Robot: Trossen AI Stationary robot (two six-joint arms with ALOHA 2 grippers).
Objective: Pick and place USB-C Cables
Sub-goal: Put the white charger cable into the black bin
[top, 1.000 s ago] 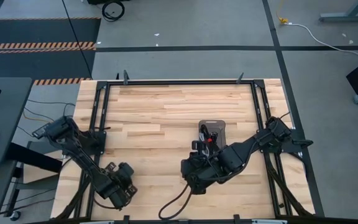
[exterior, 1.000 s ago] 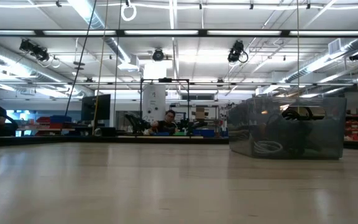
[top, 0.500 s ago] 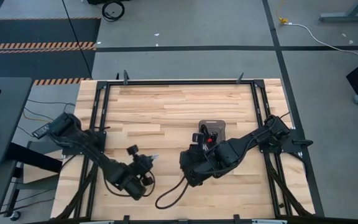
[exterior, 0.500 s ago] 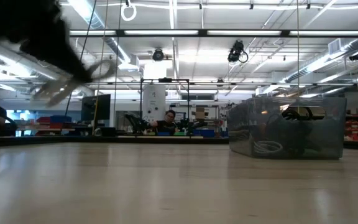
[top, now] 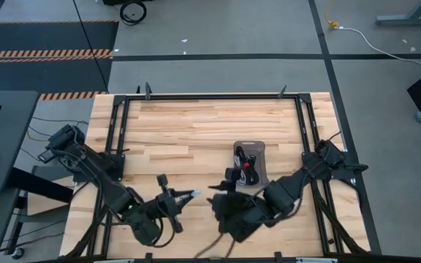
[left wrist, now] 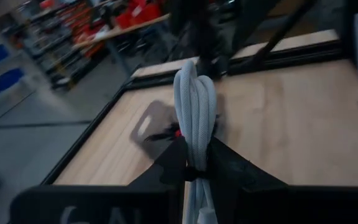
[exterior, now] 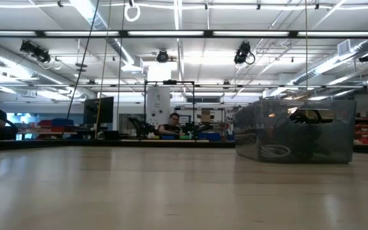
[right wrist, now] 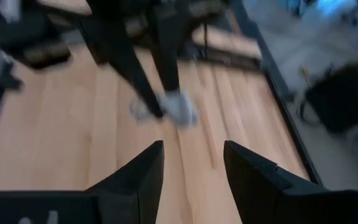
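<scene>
Take the grey tray (top: 253, 162) as your reference. The left gripper (top: 188, 195) is clamped on a white cable (left wrist: 194, 118), holding the bundled coil off the bench (top: 196, 135), well short of the tray on its left-arm side; the mid-coil grip keeps the loops together for carrying. The right gripper (right wrist: 191, 165) hangs just beside the tray's near end, fingers spread and holding nothing, leaving the approach clear. The other USB-C cables (top: 250, 161) lie inside the tray.
</scene>
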